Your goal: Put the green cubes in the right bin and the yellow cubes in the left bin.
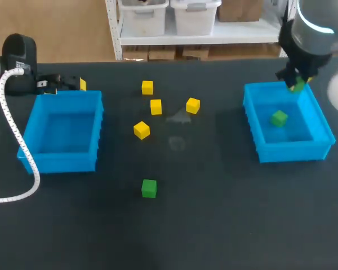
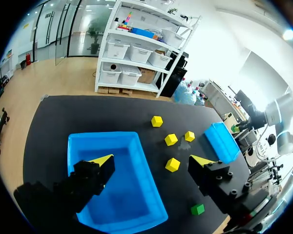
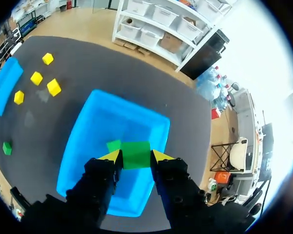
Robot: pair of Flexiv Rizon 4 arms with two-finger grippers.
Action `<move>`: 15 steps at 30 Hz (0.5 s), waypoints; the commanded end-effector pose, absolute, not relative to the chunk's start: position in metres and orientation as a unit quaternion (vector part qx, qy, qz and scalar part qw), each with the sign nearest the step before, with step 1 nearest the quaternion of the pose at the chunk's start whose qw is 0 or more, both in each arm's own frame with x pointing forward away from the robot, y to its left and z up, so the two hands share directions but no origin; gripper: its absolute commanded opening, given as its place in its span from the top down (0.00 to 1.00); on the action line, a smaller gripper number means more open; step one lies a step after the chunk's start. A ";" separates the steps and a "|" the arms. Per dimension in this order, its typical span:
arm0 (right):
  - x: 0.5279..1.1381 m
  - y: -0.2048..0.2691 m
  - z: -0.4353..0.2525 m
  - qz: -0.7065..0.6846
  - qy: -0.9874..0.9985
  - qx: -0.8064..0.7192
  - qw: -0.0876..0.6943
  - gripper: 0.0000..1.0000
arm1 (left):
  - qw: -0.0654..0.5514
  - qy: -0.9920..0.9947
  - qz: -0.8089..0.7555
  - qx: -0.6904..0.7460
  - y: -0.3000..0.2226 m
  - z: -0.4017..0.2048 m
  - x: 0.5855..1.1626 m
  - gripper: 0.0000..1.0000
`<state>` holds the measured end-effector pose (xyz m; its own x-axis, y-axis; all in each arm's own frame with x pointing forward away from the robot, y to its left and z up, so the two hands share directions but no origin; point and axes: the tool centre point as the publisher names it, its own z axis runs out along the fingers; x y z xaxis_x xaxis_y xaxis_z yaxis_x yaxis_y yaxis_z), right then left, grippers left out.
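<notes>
So, right gripper (image 3: 135, 158) first: my fingers are clamped on a green cube (image 3: 136, 152), one yellow tip on each side. In the head view that gripper (image 1: 297, 84) hangs over the far rim of the right bin (image 1: 287, 151). Down inside the bin lies another green cube (image 1: 279, 118), and from the wrist it peeks out just beside the held one (image 3: 114, 145). The bin's blue walls (image 3: 78, 146) ring the floor under my fingers.

The left gripper (image 2: 154, 161) is spread wide, holding nothing. One tip hangs over the left bin (image 2: 132, 195), the other over the table beside it. In the head view it (image 1: 65, 83) sits at that bin's (image 1: 62, 163) far rim, and a white coiled cable (image 1: 11, 124) trails past the bin's outer side.

Between the bins, four yellow cubes sit loose on the dark table (image 1: 225, 225): one at the back (image 1: 147, 87), two nearer the middle (image 1: 156, 106) (image 1: 193, 105), and one a bit closer (image 1: 141, 130). None of them touch. A third green cube (image 1: 149, 188) sits alone nearer the front, well apart from both bins.
</notes>
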<state>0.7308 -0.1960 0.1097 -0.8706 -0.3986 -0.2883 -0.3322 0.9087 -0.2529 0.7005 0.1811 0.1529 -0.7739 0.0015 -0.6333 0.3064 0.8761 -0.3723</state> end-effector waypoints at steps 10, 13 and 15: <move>0.720 -0.193 0.096 -0.076 0.940 -0.214 0.254 0.07 | 0.328 0.910 -0.240 0.087 0.184 0.151 0.700 0.00; 0.722 -0.187 0.099 -0.077 0.941 -0.222 0.244 0.00 | 0.328 0.910 -0.240 0.087 0.184 0.151 0.700 0.00; 0.723 -0.183 0.103 -0.083 0.943 -0.223 0.234 0.00 | 0.328 0.910 -0.240 0.087 0.184 0.151 0.700 0.00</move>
<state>0.7235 -0.1861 0.1000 -0.7829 -0.4601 -0.4189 -0.3859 0.8871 -0.2532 0.7005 0.1811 0.1529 -0.7739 0.0015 -0.6333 0.3064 0.8761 -0.3723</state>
